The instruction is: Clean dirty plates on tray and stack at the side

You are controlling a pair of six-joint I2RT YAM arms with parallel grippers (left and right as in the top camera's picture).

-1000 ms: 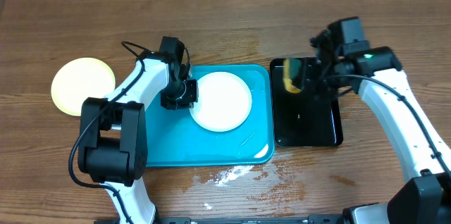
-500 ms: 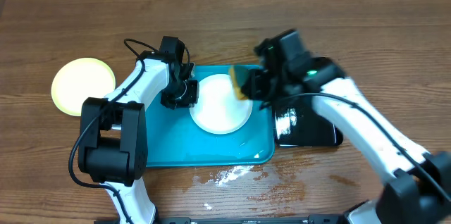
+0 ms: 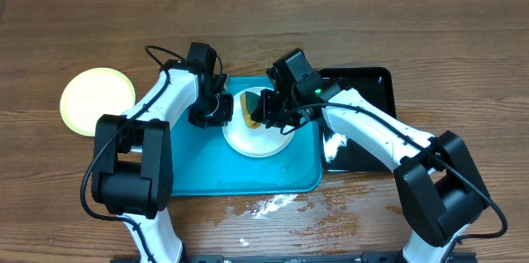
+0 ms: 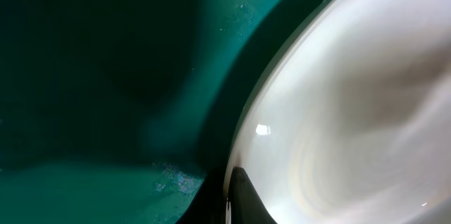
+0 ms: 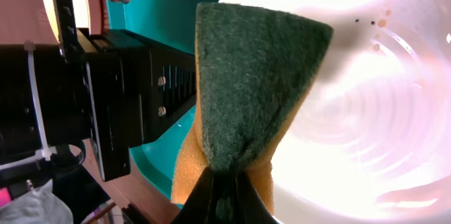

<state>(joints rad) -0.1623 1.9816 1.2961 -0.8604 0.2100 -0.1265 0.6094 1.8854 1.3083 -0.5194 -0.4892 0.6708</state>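
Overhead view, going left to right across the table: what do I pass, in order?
Yellow plate → left gripper → sponge → black tray.

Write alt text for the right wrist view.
A yellow sponge with a green scouring face, pinched in the right gripper, is held over a white plate bearing small brown specks. The turquoise tray shows beside it.

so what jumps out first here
The right gripper holds a green-and-yellow sponge over the white plate in the turquoise tray. The left gripper grips that plate's left rim. A pale yellow plate sits alone at the table's left.
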